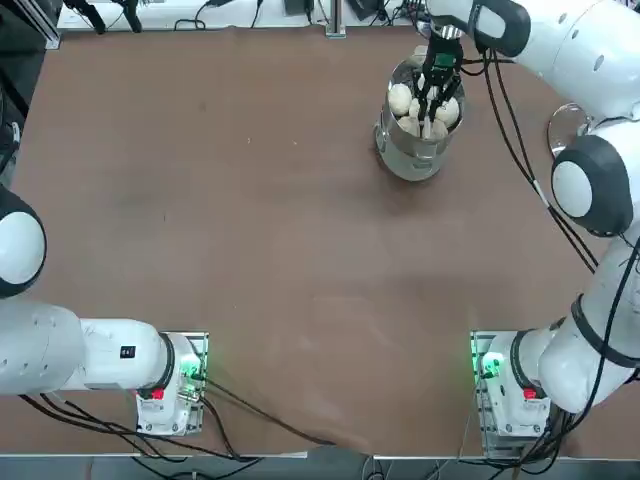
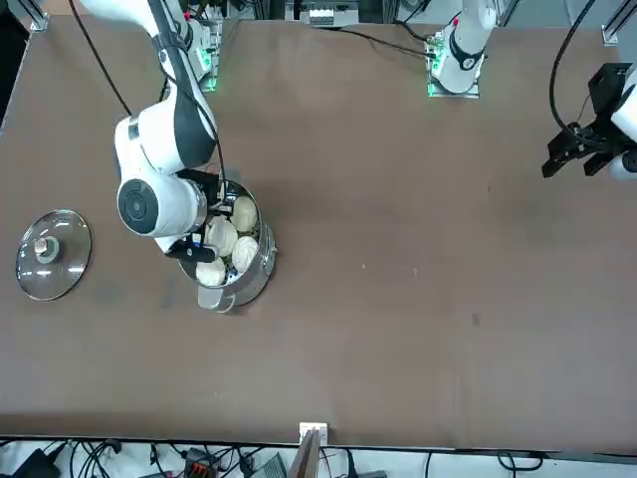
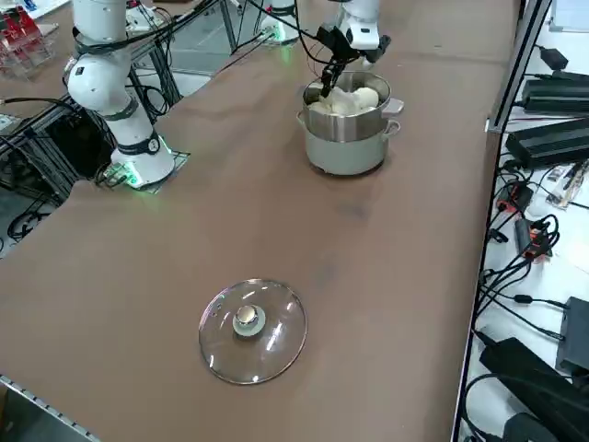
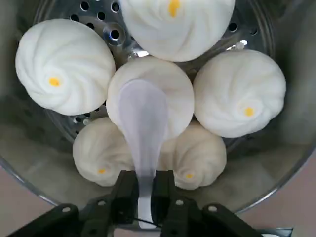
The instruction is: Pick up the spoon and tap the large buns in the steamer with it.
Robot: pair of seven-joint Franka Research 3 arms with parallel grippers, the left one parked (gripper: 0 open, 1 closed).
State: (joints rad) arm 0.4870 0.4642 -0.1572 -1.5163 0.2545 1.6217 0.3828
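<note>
Right wrist view: the right hand (image 4: 144,197) pinches the spoon (image 4: 142,129) by its handle, long axis running straight out from the fingertips, bowl over the middle of the large buns (image 4: 150,94) inside the steamer (image 4: 276,163).
</note>
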